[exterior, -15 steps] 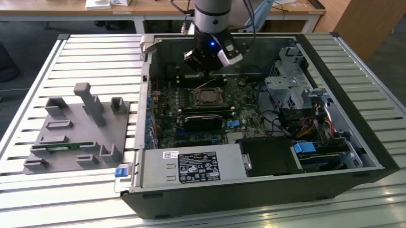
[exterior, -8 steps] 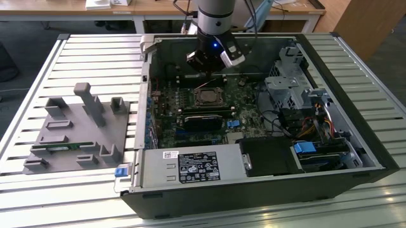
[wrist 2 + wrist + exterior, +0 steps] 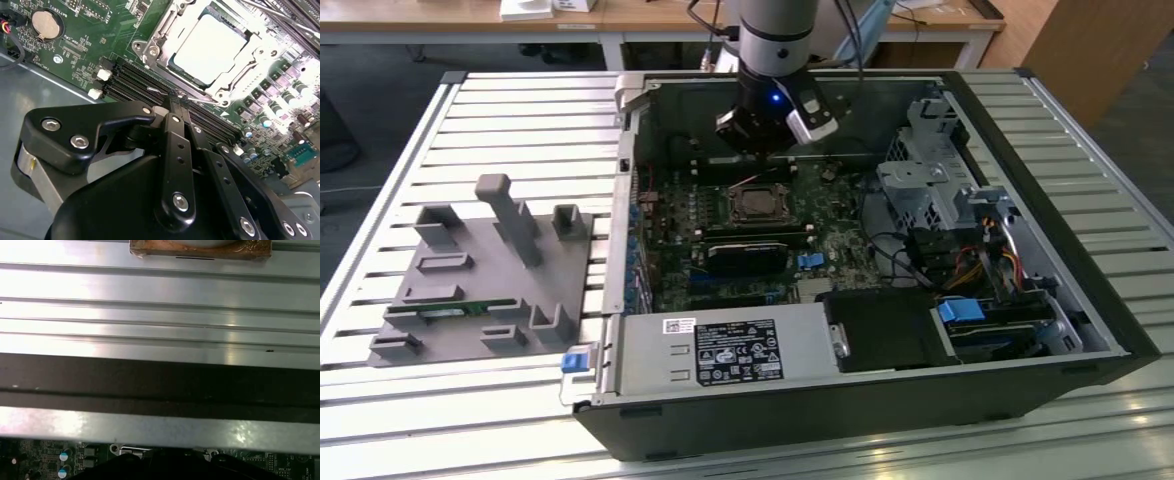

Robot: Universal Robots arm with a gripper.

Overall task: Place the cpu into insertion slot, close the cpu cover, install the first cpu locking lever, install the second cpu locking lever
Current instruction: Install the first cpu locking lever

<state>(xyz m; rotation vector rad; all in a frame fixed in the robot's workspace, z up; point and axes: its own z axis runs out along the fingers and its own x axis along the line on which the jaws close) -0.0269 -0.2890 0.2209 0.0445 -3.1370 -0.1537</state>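
The cpu [image 3: 210, 50], a pale silvery square, lies in the insertion slot [image 3: 758, 204] on the green board. The cpu cover [image 3: 156, 36], a silvery metal frame, lies flat around the chip. My gripper [image 3: 176, 98] is shut, its two black fingers pressed together with nothing visible between them. The tips sit at the socket's edge, right by a thin metal locking lever [image 3: 154, 91] that runs along that side. In the exterior view the gripper [image 3: 759, 150] hangs inside the open computer case, just behind the socket.
Black memory slots [image 3: 131, 80] lie between the gripper and the socket. A long black block [image 3: 750, 252] sits in front of the socket, with drive cages [image 3: 927, 185] and cables to the exterior view's right. A grey fixture [image 3: 487, 280] stands on the slatted table [image 3: 160, 290].
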